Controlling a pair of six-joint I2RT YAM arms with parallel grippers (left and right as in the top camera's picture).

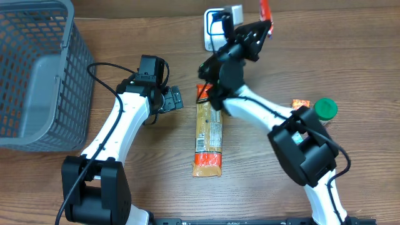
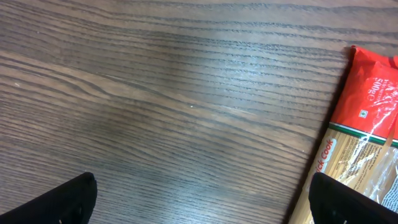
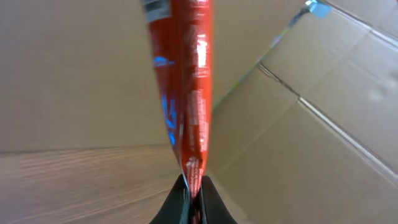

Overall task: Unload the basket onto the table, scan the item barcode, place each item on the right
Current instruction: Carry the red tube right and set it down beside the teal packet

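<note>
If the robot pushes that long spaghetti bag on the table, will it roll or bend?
It would probably slide rather than roll, because the spaghetti bag lies flat on the table. It likely stays fairly stiff, since long straight strands show through its clear part. The shiny wrapper may be slippery to pinch.

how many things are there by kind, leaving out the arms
packets: 3 (pasta packet, red packet, orange packet)
basket: 1
scanner: 1
green lid: 1
total: 6
</note>
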